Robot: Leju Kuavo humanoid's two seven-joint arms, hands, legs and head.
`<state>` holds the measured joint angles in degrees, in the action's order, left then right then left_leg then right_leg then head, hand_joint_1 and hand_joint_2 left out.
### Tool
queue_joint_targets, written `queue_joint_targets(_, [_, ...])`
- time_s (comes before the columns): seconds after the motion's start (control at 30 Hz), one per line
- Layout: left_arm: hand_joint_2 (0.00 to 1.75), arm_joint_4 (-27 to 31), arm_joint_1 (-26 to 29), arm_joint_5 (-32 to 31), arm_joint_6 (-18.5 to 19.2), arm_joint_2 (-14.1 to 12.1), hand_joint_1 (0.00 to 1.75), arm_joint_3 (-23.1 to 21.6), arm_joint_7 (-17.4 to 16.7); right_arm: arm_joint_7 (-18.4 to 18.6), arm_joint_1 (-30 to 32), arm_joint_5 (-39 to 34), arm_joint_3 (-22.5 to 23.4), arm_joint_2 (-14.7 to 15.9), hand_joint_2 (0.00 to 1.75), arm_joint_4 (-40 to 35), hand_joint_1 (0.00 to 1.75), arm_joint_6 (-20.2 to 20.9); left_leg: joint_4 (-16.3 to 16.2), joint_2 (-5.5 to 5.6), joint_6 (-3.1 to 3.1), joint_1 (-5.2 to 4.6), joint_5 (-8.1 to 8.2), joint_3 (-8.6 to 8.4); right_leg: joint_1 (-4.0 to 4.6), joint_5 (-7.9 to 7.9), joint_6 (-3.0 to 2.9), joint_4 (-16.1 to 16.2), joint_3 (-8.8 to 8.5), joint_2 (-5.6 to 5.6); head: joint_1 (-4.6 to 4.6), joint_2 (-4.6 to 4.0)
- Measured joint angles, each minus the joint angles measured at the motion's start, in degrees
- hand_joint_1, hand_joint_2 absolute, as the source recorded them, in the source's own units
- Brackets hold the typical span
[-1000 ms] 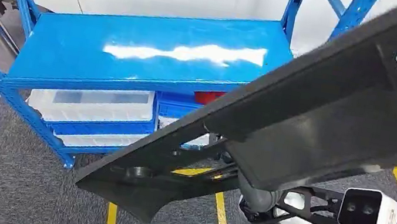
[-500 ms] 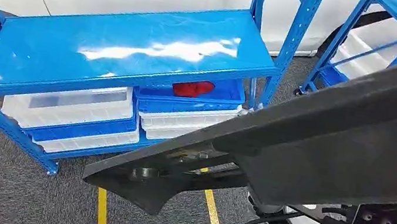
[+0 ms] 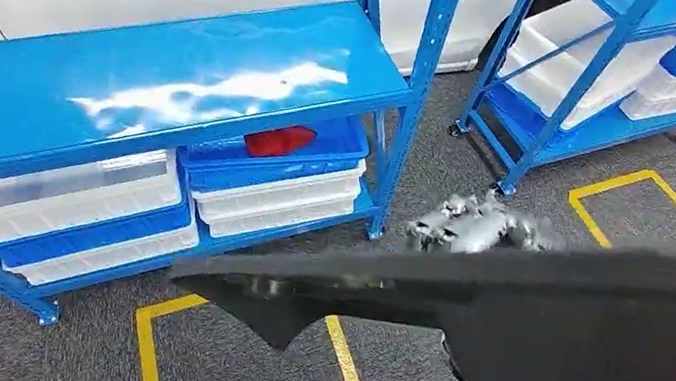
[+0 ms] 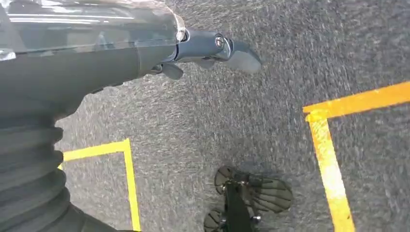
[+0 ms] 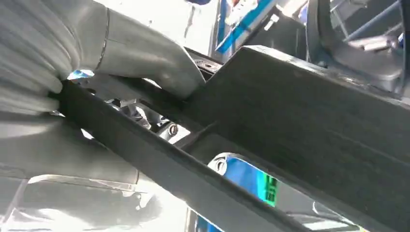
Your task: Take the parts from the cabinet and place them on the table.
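The right robot hand [image 5: 121, 53] is clamped on the part [image 3: 537, 321], a long black moulded panel; the wrist view shows its thumb pressed over the panel's upper edge, which I judge keeps so long a piece from tipping while carried. The part lies roughly level across the lower right of the head frame, its pointed end reaching lower centre above a yellow floor marking [image 3: 337, 372]. A blurred silvery shape just above the panel may be the fingers, though I cannot tell. The left robot hand [image 4: 208, 48] hangs over grey carpet, holding nothing, fingers loosely apart, likely idle since 1 hand manages the load.

Counted: 1 part; 2 blue racks, the near rack [image 3: 128, 78] upper left, the far rack [image 3: 581, 95] upper right; 1 red item [image 3: 278, 140] in a blue bin. No worktop is visible, so placing is not yet done
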<state>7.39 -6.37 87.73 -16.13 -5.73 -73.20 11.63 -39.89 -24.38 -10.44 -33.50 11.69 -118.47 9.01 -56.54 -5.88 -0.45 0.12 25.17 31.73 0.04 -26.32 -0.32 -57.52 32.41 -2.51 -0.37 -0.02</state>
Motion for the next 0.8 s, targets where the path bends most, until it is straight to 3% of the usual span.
queue_joint_targets(0.03, [1.75,0.0,0.0,-0.3,0.1,0.0,0.0,-0.2,-0.2,0.0,1.2,1.1,0.5,0.1,1.75,-0.7,1.75,0.1,-0.1,-0.55,-0.33,0.0,0.1,-0.07,-0.17,0.3,-0.45,0.3,0.07,0.64,0.0,0.0])
queue_joint_targets(0.07, [1.75,0.0,-0.1,-0.6,0.2,0.0,0.0,-0.5,-0.5,0.0,2.0,1.9,0.8,0.1,1.75,-1.3,1.75,0.2,-0.4,0.42,-0.81,0.18,0.78,0.28,-0.53,0.58,-0.86,0.4,0.01,1.08,0.0,0.0])
queue_joint_targets(0.1, [1.75,0.0,-0.1,-0.9,0.6,0.0,0.0,-0.8,-0.9,-0.1,2.5,2.7,1.0,0.1,1.75,-1.8,1.75,0.2,-2.5,2.85,-1.06,0.41,2.67,0.88,-0.6,0.72,-1.09,0.4,0.18,1.65,0.0,0.0])
queue_joint_targets(0.13, [1.75,0.0,0.0,-1.1,0.9,0.0,0.0,-1.0,-1.2,-0.1,3.2,3.2,1.1,0.1,1.75,-2.1,1.75,0.1,-6.8,4.24,-1.22,0.52,5.38,2.64,-0.61,0.84,-1.27,0.4,0.32,2.2,0.0,0.0])
queue_joint_targets(0.2, [1.75,0.0,0.2,-1.5,1.4,0.0,0.0,-1.5,-1.9,-0.2,4.8,3.4,1.4,0.2,1.75,-2.9,1.75,0.0,-16.9,5.13,-1.41,0.54,9.74,7.03,-0.5,1.03,-1.49,0.3,0.7,3.59,0.0,0.0])
queue_joint_targets(0.23, [1.75,0.0,0.3,-1.7,1.5,0.0,0.0,-1.7,-2.1,-0.2,5.2,3.4,1.4,0.2,1.75,-3.0,1.75,0.1,-19.3,5.24,-1.36,0.54,10.09,8.08,-0.45,1.14,-1.49,0.3,0.81,4.31,0.0,0.0])
queue_joint_targets(0.27, [1.75,0.0,0.3,-1.7,1.6,0.0,0.0,-1.9,-2.2,-0.2,5.6,3.3,1.5,0.2,1.75,-3.1,1.75,0.3,-18.7,5.26,-1.21,0.54,8.96,7.7,-0.42,1.22,-1.42,0.3,0.81,5.11,0.0,0.0])
queue_joint_targets(0.33, [1.75,0.0,0.2,-1.4,1.5,0.0,0.0,-2.3,-2.2,-0.1,5.8,2.6,1.8,0.3,1.75,-3.1,1.75,0.8,-10.4,5.79,-0.63,0.54,4.18,3.46,-0.36,1.33,-1.23,0.2,0.68,6.7,0.0,0.0])
queue_joint_targets(0.37, [1.75,0.0,0.2,-1.2,1.6,0.0,0.0,-2.3,-2.1,-0.1,5.7,2.2,2.0,0.3,1.75,-3.1,1.75,1.2,-4.5,7.63,-0.2,0.54,1.51,0.5,-0.4,1.38,-1.15,0.2,0.67,7.41,0.0,0.0])
queue_joint_targets(0.4, [1.75,0.0,0.2,-1.1,1.7,0.0,0.0,-2.3,-1.9,-0.1,5.7,2.0,2.3,0.4,1.75,-3.1,1.75,1.6,-1.4,10.83,0.28,0.56,1.48,-0.92,-0.35,1.51,-0.84,0.1,0.84,8.02,0.0,0.0])
queue_joint_targets(0.47, [1.75,0.0,0.3,-1.0,2.2,0.1,0.0,-2.4,-1.4,-0.1,5.5,1.6,2.9,0.7,1.75,-3.0,1.75,2.4,-0.4,10.08,0.24,0.43,1.7,-1.2,-0.65,1.96,0.04,-0.1,1.7,9.32,-0.02,0.0])
queue_joint_targets(0.53, [1.75,0.0,0.1,-0.8,2.4,0.2,0.0,-2.4,-0.7,-0.1,5.4,1.0,3.7,1.1,1.75,-2.8,1.75,3.1,-0.3,9.0,0.69,0.22,1.41,-1.1,-0.9,2.43,0.95,0.2,2.05,10.64,0.0,0.0])
queue_joint_targets(0.57, [1.75,0.0,-0.1,-0.7,2.5,0.6,0.0,-2.4,-0.5,0.0,5.3,0.8,4.2,1.5,1.75,-2.6,1.75,3.5,0.5,8.12,1.28,0.88,0.88,-1.2,-0.74,2.13,1.15,-0.2,2.21,9.68,0.0,0.0])
queue_joint_targets(0.6, [1.75,0.0,-0.2,-0.6,2.6,0.5,0.0,-2.4,-0.4,-0.1,5.0,0.4,4.7,1.8,1.75,-2.5,1.75,3.7,0.6,7.43,1.59,0.75,0.71,-1.19,-0.46,0.88,1.44,-1.7,2.92,6.26,0.0,0.0])
queue_joint_targets(0.63, [1.75,0.0,-0.1,-0.6,2.6,0.5,0.0,-2.4,-0.3,-0.1,4.5,0.2,5.1,2.0,1.75,-2.3,1.75,3.8,0.6,6.6,2.01,0.64,0.69,-1.05,-0.51,-1.55,1.63,-5.4,4.72,4.29,0.0,0.0])
queue_joint_targets(0.7, [1.75,0.0,0.2,-0.3,2.7,0.6,0.0,-2.4,-0.2,-0.1,4.2,-0.3,5.9,2.2,1.75,-1.7,1.75,4.4,0.6,5.09,2.02,0.41,0.68,-0.85,-0.79,-5.62,1.97,-14.3,8.83,3.23,0.0,0.0])
queue_joint_targets(0.73, [1.75,0.0,0.3,-0.2,2.7,0.7,0.0,-2.4,0.0,-0.1,4.2,-0.5,6.1,2.2,1.75,-1.3,1.75,4.5,0.4,4.25,2.02,0.36,0.68,-0.67,-0.86,-6.44,2.11,-17.4,10.22,3.07,0.0,0.0])
queue_joint_targets(0.77, [1.75,0.0,0.2,-0.1,2.6,0.7,0.0,-2.4,0.1,-0.1,4.2,-0.6,6.4,2.3,1.75,-0.9,1.75,4.2,0.3,3.47,2.02,0.34,0.69,-0.57,-0.9,-5.75,2.19,-17.5,10.14,2.91,0.0,0.0])
queue_joint_targets(0.8, [1.75,0.0,0.1,0.4,2.4,0.7,0.0,-2.4,0.1,-0.1,4.2,-0.7,6.4,2.2,1.75,-0.5,1.75,3.3,0.3,2.79,1.98,0.33,0.73,-0.55,-0.9,-3.83,2.13,-14.6,8.43,2.64,0.0,0.0])
